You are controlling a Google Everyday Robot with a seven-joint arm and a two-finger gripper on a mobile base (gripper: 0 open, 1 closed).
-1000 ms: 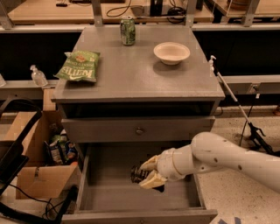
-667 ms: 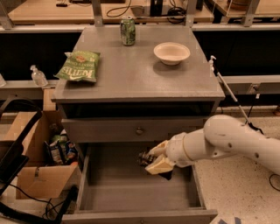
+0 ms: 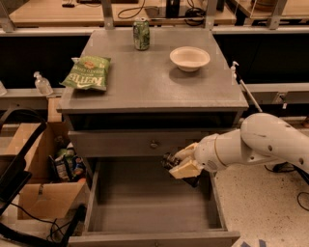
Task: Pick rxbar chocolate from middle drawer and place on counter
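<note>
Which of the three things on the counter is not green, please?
The pale bowl, right side of the counter; the can and chip bag are green. The gripper holds the rxbar chocolate over the open middle drawer.

**Q:** What stands beyond the far edge of the desk (image 3: 154,89)?

**A:** A pale wooden bench (image 3: 53,13) on grey metal posts (image 3: 107,12), with black cables (image 3: 133,8) lying on it. Below the bench is a dark recess.

**Q:** And off the left edge?

**A:** A grey ledge (image 3: 24,93) carrying a clear pump bottle (image 3: 42,83). Lower down, an open cardboard box (image 3: 36,195) stands near the near-left corner.

**Q:** And off the right edge?

**A:** Pale speckled floor (image 3: 256,212) by the near-right corner, with a dark cable (image 3: 302,198) on it. The lighting is warm.

**Q:** Where is the gripper (image 3: 181,166)?

**A:** Below the near edge, toward the right corner.
</note>
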